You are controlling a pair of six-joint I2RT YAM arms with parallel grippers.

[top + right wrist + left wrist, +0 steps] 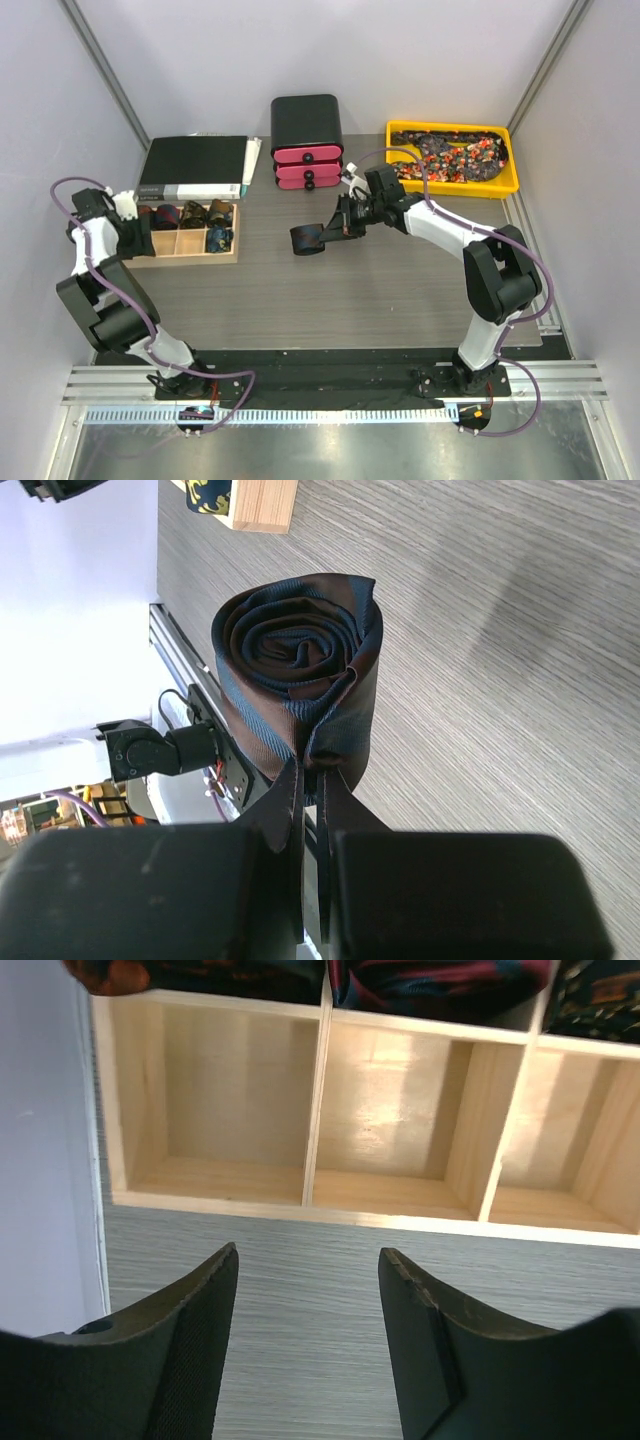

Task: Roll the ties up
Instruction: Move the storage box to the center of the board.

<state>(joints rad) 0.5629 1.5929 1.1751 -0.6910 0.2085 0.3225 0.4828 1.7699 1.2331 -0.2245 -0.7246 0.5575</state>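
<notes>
A rolled tie (308, 240), a brown and blue striped coil (300, 670), hangs just above the table's middle with my right gripper (328, 233) shut on its outer layer (312, 770). Several rolled ties (190, 213) fill the far row of a wooden compartment box (190, 257) at the left. In the left wrist view their dark edges (430, 980) show at the top, above empty near compartments (390, 1110). My left gripper (138, 224) hovers over the table just before the box, its jaws (308, 1252) open with only bare table between them.
A yellow tray (455, 190) at the back right holds a heap of speckled, unrolled ties (450, 155). A black and pink drawer unit (307, 140) stands at the back middle. A black binder (195, 165) lies behind the wooden box.
</notes>
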